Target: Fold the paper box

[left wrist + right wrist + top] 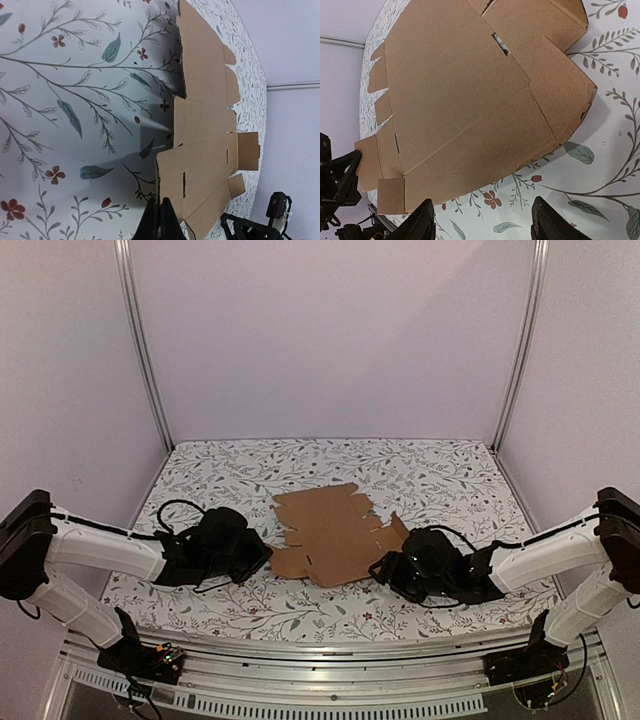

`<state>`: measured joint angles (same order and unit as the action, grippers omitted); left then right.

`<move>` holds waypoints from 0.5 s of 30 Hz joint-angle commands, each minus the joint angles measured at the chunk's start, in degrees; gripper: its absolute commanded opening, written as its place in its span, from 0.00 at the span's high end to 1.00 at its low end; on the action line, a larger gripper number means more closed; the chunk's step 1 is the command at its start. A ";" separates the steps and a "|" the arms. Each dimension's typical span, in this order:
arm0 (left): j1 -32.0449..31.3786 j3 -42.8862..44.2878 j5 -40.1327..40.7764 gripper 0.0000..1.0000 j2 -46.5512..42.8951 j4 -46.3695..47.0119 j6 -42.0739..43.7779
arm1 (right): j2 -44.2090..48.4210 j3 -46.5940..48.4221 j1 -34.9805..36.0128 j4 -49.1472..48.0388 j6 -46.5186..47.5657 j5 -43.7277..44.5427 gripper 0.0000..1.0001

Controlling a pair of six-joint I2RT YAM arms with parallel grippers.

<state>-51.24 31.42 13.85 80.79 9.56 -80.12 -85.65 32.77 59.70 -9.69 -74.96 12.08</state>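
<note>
The left gripper (160, 222) is seen clenched, its fingers pressed together on the near left edge of the paper box (205, 150). The right gripper (485, 227) is spread apart; only the flowered tablecloth (600, 190) is seen between its fingers, just short of the cardboard's right edge. The paper box is laid out as a flat, unfolded sheet mid-cloth, between both arms, with one flap (396, 531) on its right tilted up. White walls (330, 330) are set around three sides.
</note>
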 commanded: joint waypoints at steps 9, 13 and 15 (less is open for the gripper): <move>-3.12 1.85 0.66 1.00 3.04 0.23 -1.71 | -6.23 -4.14 0.43 -11.94 -6.98 3.98 0.38; -4.00 2.05 0.38 1.00 4.04 -0.25 -2.10 | -7.41 -5.65 0.43 -15.81 -8.61 4.92 0.39; -4.40 2.37 -0.19 1.00 4.76 -0.25 -2.22 | -8.30 -6.39 0.45 -17.92 -9.24 5.35 0.42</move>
<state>-53.98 32.16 13.98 84.07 9.63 -81.78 -91.53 28.42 59.72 -23.62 -81.93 15.05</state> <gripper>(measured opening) 0.007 0.605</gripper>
